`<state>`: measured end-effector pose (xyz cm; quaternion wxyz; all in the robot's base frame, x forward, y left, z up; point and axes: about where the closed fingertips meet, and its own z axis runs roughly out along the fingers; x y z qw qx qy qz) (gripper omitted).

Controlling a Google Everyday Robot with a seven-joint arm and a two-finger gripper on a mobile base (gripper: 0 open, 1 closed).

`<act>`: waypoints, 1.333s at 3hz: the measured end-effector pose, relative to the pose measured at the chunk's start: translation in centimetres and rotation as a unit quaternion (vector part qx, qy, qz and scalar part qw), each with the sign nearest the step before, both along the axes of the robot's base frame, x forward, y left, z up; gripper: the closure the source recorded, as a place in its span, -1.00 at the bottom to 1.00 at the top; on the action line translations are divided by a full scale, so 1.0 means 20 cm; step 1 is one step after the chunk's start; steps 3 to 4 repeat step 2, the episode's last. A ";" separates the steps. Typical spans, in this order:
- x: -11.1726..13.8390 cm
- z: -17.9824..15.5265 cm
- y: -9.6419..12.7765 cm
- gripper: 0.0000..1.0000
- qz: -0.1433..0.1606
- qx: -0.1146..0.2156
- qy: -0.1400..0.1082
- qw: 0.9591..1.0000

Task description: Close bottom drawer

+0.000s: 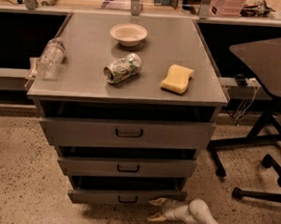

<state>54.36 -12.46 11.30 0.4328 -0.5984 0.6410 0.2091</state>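
Setting: lab or workshop room. Evidence: speckled hard floor (15, 172); grey metal cabinet (127, 167) as a freestanding counter; back bench (90, 4) crowded with gear and metal uprights; wheeled stand (258, 192) and cabling (245, 99) at right. Robot pincer (154, 209) near the floor, fingers apart, just beside the bottom drawer (101, 197).
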 end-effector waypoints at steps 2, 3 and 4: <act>0.00 0.00 0.00 -1.00 0.000 0.000 0.000 1.000; 0.00 0.00 0.00 -1.00 0.000 0.000 0.000 1.000; 0.00 0.00 0.00 -1.00 0.000 0.000 0.000 1.000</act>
